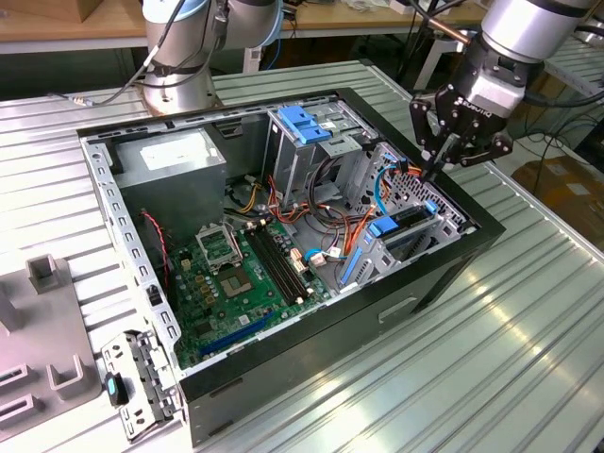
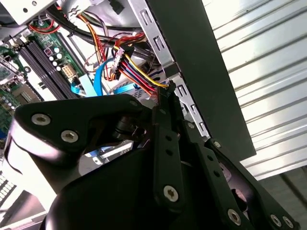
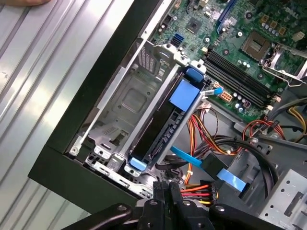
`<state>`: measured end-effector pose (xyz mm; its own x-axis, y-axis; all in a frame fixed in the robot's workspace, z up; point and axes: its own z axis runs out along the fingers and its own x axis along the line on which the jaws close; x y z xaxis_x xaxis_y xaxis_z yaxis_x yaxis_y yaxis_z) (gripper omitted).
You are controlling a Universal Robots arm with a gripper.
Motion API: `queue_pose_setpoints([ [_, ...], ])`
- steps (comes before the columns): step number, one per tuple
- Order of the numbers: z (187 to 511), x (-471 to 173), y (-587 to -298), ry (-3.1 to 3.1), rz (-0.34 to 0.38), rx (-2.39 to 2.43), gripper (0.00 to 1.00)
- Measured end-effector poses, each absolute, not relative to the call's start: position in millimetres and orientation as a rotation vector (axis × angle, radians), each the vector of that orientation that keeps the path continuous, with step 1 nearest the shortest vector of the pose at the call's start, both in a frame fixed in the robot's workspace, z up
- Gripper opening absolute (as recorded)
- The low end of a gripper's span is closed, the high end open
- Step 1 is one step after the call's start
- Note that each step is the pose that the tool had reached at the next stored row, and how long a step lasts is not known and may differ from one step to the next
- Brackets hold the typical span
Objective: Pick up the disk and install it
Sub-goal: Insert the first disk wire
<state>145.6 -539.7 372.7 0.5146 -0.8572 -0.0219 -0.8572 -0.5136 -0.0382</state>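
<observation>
Robotics lab, open PC case on ribbed aluminium worktop, arm base bolted at far side

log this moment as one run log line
gripper: shut, holding a cable, above drive cage | disk: seated on edge in cage slot, blue tab showing | computer case: open on table

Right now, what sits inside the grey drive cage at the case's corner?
The disk stands on edge in one slot of the drive cage; the bay beside it shows bare metal. The disk's lower side is hidden. The hand hovers above, shut, holding a cable.
</observation>
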Motion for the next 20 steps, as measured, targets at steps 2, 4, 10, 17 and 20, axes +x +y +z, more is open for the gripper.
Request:
queue_pose_setpoints([
  [2, 372.7, 145.3, -539.7, 1.552, 0.000, -2.681, 0.16],
  [4, 372.6, 144.4, -539.7, 1.595, -0.001, -2.655, 0.16],
  [10, 372.7, 142.3, -539.6, 1.668, -0.003, -2.610, 0.16],
  [17, 372.5, 137.0, -539.6, 1.706, -0.004, -2.586, 0.16],
  [20, 372.5, 137.0, -539.5, 1.755, -0.005, -2.553, 0.16],
])
